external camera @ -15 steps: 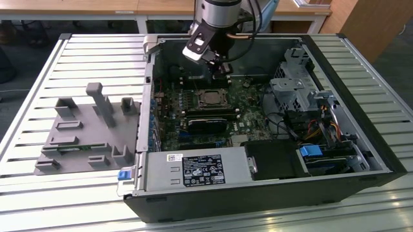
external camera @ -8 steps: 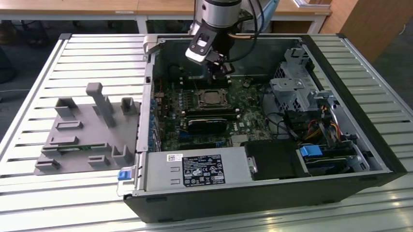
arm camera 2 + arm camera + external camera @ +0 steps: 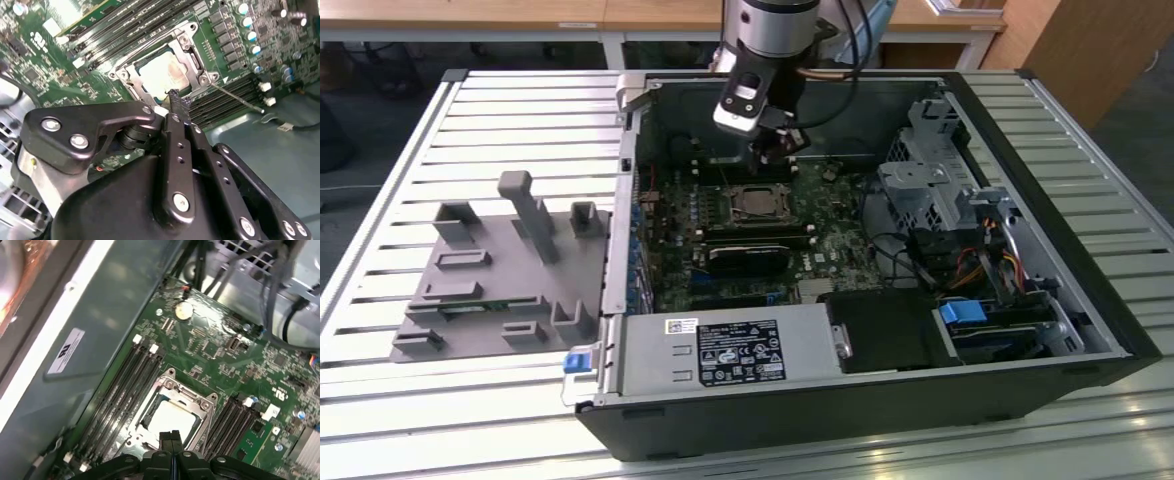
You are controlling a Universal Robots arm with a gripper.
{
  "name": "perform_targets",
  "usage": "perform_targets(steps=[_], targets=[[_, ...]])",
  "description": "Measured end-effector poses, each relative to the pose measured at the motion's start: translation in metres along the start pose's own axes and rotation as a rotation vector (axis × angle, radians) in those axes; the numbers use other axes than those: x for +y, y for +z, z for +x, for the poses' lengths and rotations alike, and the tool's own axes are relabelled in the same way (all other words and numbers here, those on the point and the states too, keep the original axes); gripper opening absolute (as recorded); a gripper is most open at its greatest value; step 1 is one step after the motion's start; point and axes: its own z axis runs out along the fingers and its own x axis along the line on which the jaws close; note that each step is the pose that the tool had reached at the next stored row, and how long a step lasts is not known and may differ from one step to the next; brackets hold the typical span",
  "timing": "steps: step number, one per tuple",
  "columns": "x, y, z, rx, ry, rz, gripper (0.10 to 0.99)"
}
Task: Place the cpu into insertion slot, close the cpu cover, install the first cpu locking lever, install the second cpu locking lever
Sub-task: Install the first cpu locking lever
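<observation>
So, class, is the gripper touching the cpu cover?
Cannot tell. In both wrist views the gripper overlaps the cpu cover; neither contact nor gap shows plainly.

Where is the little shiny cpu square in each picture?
Exterior view: the cpu sits mid-picture on the green board, just under the gripper.
Second wrist view: the cpu lies inside the silvery cover, just past the gripper.
First wrist view: the cpu lies inside the cover, just past the gripper.
Shared landmark: the gripper's tip, close to the cpu in every view.
</observation>
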Motion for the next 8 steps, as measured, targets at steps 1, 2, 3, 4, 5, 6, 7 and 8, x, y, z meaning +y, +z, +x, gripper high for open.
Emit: perform_targets(steps=[1,2,3,4,5,6,7,8], targets=[[0.0000,0.0000,0.0000,0.0003,-0.016,0.001,0.106],[0.0000,0.0001,0.0000,0.0007,-0.033,0.002,0.106],[0.0000,0.0000,0.0000,0.0010,-0.050,0.003,0.106],[0.0000,0.0000,0.0000,0.0014,-0.067,0.004,0.106],[0.0000,0.0001,0.0000,0.0019,-0.084,0.005,0.106],[0.0000,0.0001,0.0000,0.0025,-0.102,0.006,0.106],[0.0000,0.0001,0.0000,0.0030,-0.120,0.006,0.106],[0.0000,0.0002,0.0000,0.0034,-0.138,0.007,0.106]])
